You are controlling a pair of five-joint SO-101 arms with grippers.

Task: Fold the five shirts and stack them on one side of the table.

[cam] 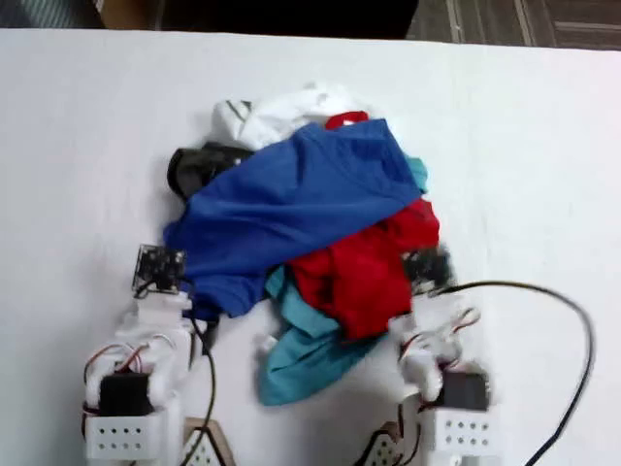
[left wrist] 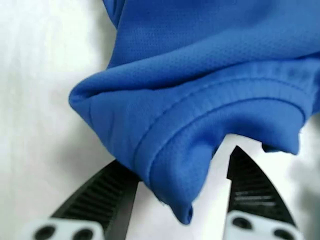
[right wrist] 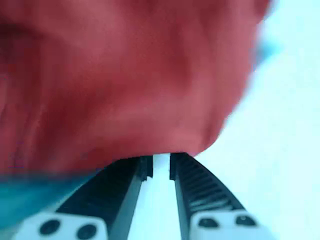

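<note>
Spread wide, the left jaws straddle a hanging fold of the royal-blue mesh knit shirt [left wrist: 200, 75] without closing on it; the stitched hem curves down into the gap, with the white counter [cam: 524, 146] showing on either side. The right jaws are drawn close but not pressed together, a thin strip of counter visible between their ribbed inner faces, and the edge of the crumpled red fabric shirt [right wrist: 125, 75] lies over their tips; nothing can be seen caught in the gap itself. In the high view all five shirts sit unfolded in one loose heap at the centre of the frame. The blue shirt lies on top, slanting from the upper right of the heap down to its lower left corner, which reaches the camera block of the left arm [cam: 136, 379] at the lower left of the frame. The red shirt bunches at the heap's lower right, just beside the wrist of the right arm [cam: 441, 369] at the lower right of the frame. A teal fabric shirt [cam: 306, 359] lies under both and spills toward the bottom edge between the two arms. A white shirt with a dark-trimmed collar [cam: 281, 112] pokes out at the heap's top, and a rumpled black shirt [cam: 194, 165] at its upper left. A thin black cable [cam: 572, 320] loops across the counter at the right.
</note>
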